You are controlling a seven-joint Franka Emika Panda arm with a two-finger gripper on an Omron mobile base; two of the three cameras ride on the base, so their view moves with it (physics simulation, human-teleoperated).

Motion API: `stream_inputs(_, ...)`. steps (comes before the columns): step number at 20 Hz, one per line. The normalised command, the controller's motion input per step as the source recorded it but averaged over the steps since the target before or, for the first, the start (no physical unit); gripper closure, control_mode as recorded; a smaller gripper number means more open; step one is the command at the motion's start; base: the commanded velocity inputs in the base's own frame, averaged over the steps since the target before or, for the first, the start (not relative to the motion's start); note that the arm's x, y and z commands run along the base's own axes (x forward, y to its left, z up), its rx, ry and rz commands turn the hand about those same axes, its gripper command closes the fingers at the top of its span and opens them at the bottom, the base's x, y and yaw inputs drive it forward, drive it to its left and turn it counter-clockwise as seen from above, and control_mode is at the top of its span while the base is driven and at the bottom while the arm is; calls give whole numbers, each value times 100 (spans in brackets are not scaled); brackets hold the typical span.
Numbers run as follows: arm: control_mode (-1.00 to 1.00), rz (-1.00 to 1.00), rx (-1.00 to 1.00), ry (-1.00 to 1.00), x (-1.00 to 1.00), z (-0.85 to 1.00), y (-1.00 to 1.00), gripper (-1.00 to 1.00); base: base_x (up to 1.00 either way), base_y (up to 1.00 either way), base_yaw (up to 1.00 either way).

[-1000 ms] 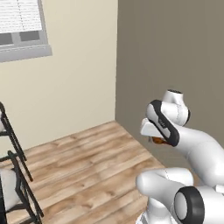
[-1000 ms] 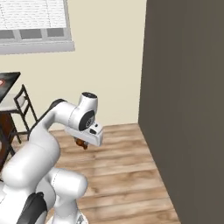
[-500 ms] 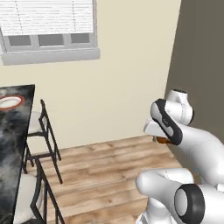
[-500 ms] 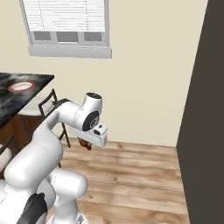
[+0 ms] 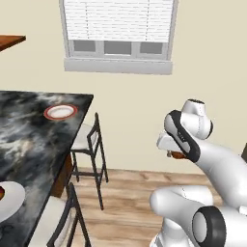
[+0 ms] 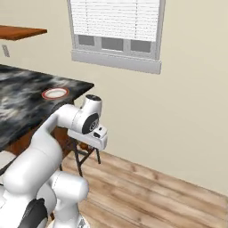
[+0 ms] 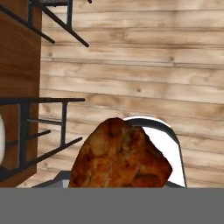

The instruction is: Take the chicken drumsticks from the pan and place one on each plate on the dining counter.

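Drumstick, browned and glossy, sits right in front of the hand camera, gripped in the partly closed gripper and carried above the plank floor; a sliver of its orange-brown shows under the hand in the left base view. To the arm's left lies the dining counter, its black-and-grey marbled top bearing the red-rimmed plate at the far end and the pale plate at the near edge. Dark stools stand beside the counter, under a shuttered window.
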Motion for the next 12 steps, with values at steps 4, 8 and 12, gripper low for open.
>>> stream_inputs(4,100,0,0,0,0,0,0,100,95,-18,32)
stream_inputs(8,100,0,0,0,0,0,0,100,93,-21,30)
stream_inputs(12,100,0,0,0,0,0,0,100,77,-6,65)
